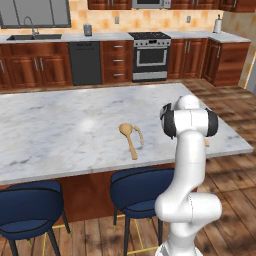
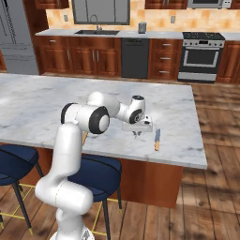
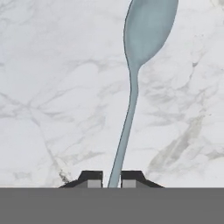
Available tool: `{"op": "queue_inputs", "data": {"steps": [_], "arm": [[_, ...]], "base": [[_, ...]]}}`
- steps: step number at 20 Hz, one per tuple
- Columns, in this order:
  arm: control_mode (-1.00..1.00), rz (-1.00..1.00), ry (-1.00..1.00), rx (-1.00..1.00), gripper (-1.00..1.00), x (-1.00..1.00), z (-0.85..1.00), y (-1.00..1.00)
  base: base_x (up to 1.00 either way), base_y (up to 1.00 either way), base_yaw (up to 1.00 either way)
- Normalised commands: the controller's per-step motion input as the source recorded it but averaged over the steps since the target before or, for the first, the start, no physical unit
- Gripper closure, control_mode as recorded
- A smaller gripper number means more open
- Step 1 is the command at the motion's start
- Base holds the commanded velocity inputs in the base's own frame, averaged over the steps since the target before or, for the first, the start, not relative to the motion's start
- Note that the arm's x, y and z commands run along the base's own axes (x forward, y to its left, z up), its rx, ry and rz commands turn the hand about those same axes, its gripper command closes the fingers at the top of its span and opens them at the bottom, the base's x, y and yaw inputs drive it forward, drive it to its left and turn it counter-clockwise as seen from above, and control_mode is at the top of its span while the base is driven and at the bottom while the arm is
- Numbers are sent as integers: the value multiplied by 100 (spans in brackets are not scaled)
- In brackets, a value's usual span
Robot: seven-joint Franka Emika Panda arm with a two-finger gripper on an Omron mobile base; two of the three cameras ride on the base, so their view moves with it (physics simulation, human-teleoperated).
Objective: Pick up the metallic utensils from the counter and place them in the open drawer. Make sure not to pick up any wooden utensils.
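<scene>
The large white-grey veined marble counter (image 1: 65, 130) on its reddish-brown wood base spreads across both base views, with two dark blue round stools (image 1: 30, 205) tucked under its near edge. The white arm bends low over the slab near its right end, and its two-finger gripper (image 2: 136, 133) points down at the marble. In the hand view the two dark finger tips (image 3: 91, 179) stand close on either side of the handle of a slim all silver-grey metal spoon (image 3: 135, 70), which lies flat on the counter with its bowl away from the hand; the jaws are nearly closed around that handle. Just beside the gripper, toward the counter's right edge, lies a small knife with a grey blade and short tan handle (image 2: 157, 139). Further left on the slab rest a long light-tan wooden spoon with a round bowl (image 1: 128, 137) and, touching it, a smaller tan spoon (image 1: 139, 134)
</scene>
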Motion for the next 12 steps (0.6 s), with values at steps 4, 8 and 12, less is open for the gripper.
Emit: {"op": "queue_inputs", "data": {"steps": [4, 8, 12], "arm": [[-100, 0, 4, 0, 100, 0, 0, 11], [-100, -2, 9, -8, 100, -39, 60, 43], [-100, 0, 12, -5, 100, -94, 100, 53]], "base": [[0, 0, 0], [0, 0, 0], [0, 0, 0]]}}
